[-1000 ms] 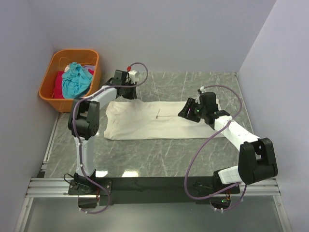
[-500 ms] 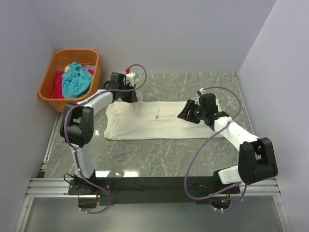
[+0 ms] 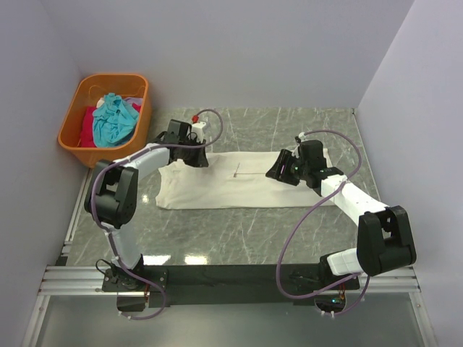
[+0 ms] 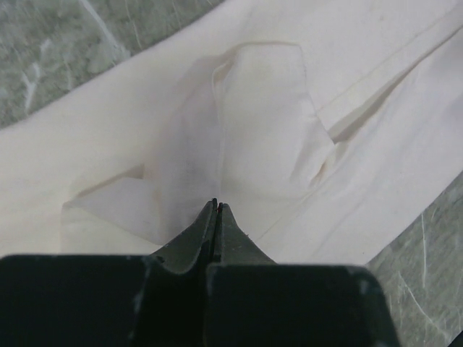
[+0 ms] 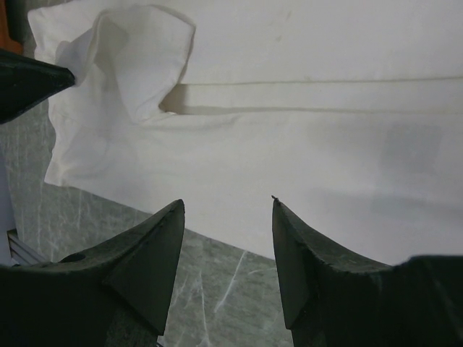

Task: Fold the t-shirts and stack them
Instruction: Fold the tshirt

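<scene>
The table (image 3: pixel 239 235) on the near side of the cream t-shirt (image 3: pixel 239 189) lies open; the orange basket (image 3: pixel 72 119) fills the far-left corner.

1 high rear overhead view, 2 close downward wrist views, cream t-shirt (image 3: pixel 217 188) common to all

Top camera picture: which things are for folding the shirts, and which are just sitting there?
For the job: cream t-shirt, teal t-shirt, red t-shirt, left gripper pinching the cream one, right gripper open.
Just there: orange basket, grey table.

Left arm (image 3: pixel 123 242) and right arm (image 3: pixel 347 196) — white links, black joints, lilac cables (image 3: pixel 283 249).
</scene>
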`<action>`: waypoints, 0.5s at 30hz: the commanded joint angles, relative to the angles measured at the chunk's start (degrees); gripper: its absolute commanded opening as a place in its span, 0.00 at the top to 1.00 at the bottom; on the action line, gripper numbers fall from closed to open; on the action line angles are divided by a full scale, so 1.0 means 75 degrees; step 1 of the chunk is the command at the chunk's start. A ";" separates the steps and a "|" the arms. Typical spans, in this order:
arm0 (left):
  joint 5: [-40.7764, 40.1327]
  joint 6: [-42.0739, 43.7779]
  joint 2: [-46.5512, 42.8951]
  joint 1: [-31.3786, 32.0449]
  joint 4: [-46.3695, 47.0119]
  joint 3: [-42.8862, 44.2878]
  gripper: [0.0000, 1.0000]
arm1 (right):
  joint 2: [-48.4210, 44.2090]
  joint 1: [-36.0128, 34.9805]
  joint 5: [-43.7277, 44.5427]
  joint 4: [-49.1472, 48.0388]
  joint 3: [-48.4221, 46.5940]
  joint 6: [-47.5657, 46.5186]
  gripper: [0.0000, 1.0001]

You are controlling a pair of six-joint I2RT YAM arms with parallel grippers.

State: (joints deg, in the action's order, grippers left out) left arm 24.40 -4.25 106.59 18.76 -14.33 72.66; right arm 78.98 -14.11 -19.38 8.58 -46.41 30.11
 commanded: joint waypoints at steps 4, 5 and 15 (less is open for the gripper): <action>-0.0019 -0.0277 -0.0594 0.0252 0.0176 -0.0524 0.99 | -0.0136 -0.0064 -0.0135 -0.0277 0.0060 -0.0112 0.41; -0.0054 -0.0335 -0.0629 0.0275 0.0188 -0.0582 0.99 | -0.0136 -0.0053 -0.0147 -0.0277 0.0071 -0.0100 0.41; -0.0476 -0.0651 -0.0805 0.0440 0.0270 -0.1122 0.99 | -0.0090 -0.0064 -0.0276 -0.0382 0.0106 -0.0065 0.42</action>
State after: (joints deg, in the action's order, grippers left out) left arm 22.55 -7.79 103.85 21.89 -13.98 64.86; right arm 78.98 -14.13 -20.51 8.10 -46.35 30.13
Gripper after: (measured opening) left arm 0.014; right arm 0.586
